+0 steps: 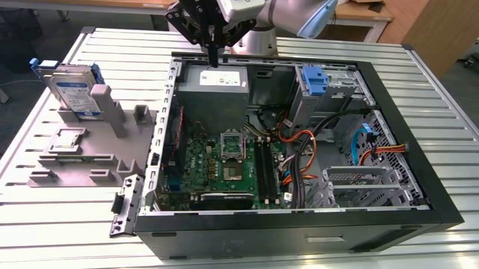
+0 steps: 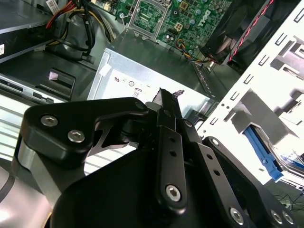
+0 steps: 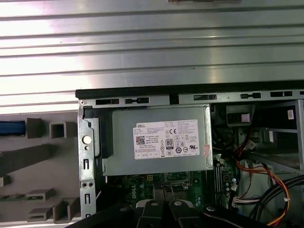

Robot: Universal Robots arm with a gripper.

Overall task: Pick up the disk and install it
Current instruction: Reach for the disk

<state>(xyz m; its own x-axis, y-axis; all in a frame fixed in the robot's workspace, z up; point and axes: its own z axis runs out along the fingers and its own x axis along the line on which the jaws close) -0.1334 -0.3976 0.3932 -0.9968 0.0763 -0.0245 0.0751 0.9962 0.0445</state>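
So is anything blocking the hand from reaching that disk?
Nothing visible. The hand hangs above the power supply in the open computer case; the disk stands upright in a grey holder outside it, toward the exterior view's left, with only open air between.

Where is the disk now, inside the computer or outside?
Outside. The disk stands upright in the grey holder, beside the computer case.

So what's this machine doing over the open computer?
A robot arm's gripper, shut and empty, hangs above the power-supply box inside the open computer case. The disk it is meant to install stands untouched in a grey holder on the exterior view's left, outside the case.
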